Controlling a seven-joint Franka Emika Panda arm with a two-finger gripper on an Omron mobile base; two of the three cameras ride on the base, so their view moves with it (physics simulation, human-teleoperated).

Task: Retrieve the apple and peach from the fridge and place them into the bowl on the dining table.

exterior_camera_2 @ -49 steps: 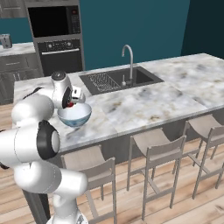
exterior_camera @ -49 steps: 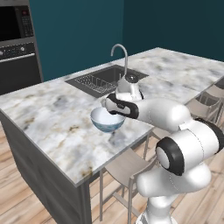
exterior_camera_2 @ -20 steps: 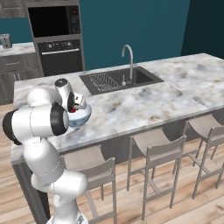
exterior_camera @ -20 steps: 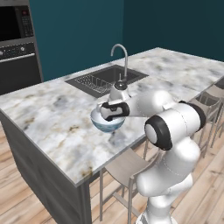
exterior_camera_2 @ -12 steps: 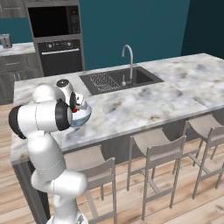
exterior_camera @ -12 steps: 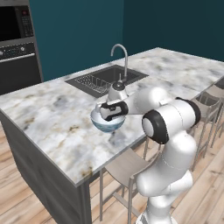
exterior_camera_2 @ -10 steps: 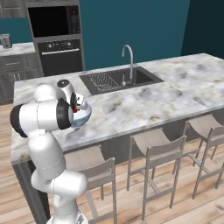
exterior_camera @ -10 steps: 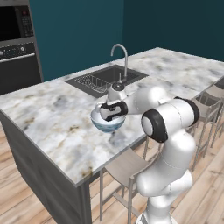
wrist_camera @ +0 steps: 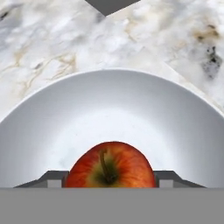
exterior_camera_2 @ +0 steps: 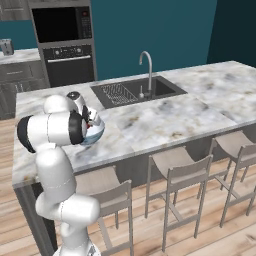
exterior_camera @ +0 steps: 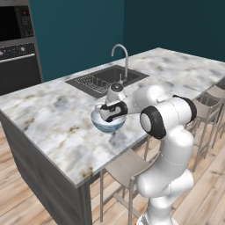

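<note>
1. Showing the apple [wrist_camera: 111,168] held between the fingers at the bowl's mouth, stem end turned to the hand camera, red skin yellowing around the stem.

2. Showing the gripper [wrist_camera: 112,177] reaching down into the bowl, with 1 dark fingertip at each side of the apple.

3. Showing, in the left base view, the bowl [exterior_camera: 107,125] standing on the dining table [exterior_camera: 52,114] with the gripper [exterior_camera: 110,115] dipping over its rim and the forearm crossing in from the right.

4. Showing, in the right base view, the bowl [exterior_camera_2: 95,132] partly covered by the arm, resting on the dining table [exterior_camera_2: 160,120] toward the stool side yet set back from the long edge.

5. Marking open room: bare marble lying all around the bowl, widest toward the left end of the slab in the left base view.

6. Marking limits: the sink [exterior_camera: 103,79] and the faucet [exterior_camera: 121,55] sitting beyond the bowl, apart from it, with 1 dark corner of the sink [wrist_camera: 109,4] cutting into the top of the hand view.

7. Marking the stools [exterior_camera_2: 175,170] lining up below the near edge.
</note>
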